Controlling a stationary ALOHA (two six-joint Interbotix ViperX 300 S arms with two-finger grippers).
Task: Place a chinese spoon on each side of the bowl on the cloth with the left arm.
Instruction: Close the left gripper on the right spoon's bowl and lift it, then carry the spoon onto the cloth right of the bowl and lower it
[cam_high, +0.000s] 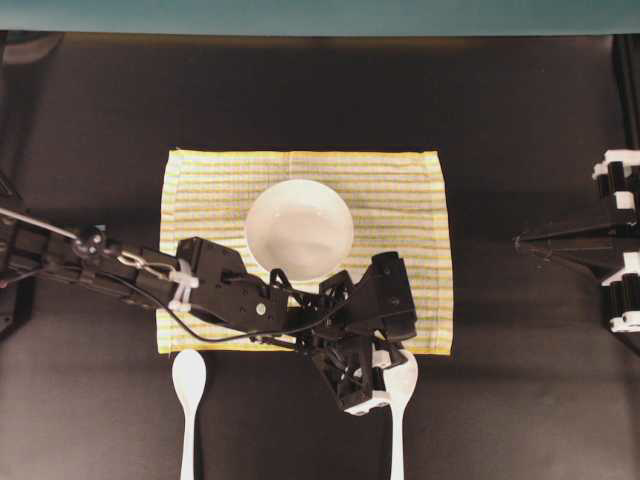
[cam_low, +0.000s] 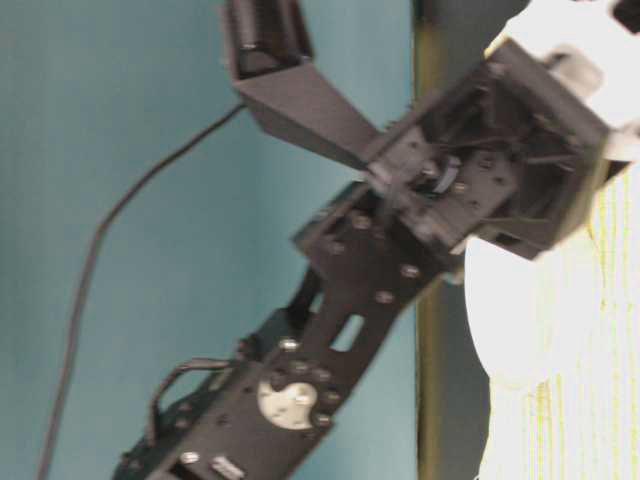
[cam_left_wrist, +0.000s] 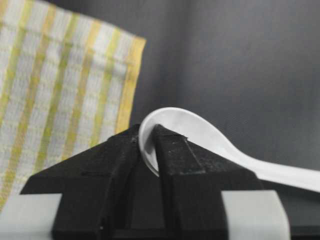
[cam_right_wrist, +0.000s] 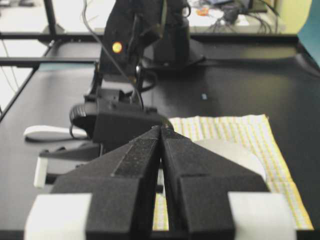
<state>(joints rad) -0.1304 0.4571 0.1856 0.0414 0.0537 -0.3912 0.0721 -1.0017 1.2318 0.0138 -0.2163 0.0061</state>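
Two white Chinese spoons are in view: one spoon on the dark table off the cloth's near left corner, the other spoon (cam_high: 400, 410) near its right corner, held in the left gripper. There is one round white bowl (cam_high: 299, 229) and one yellow-striped cloth (cam_high: 210, 200). Two black robot arms are present: the left arm (cam_high: 150, 280) and the right arm (cam_high: 590, 240).

Readable text: none in any view
Striped yellow, white and grey woven cloth (cam_high: 215, 190): woven lines only; no lettering
Glossy round white bowl (cam_high: 299, 229): plain; no mark
White plastic spoon (cam_high: 188, 395) at 7 o'clock of the bowl: plain; no brand
Black robot arm (cam_low: 330, 330): bare screws and plates; no legible label
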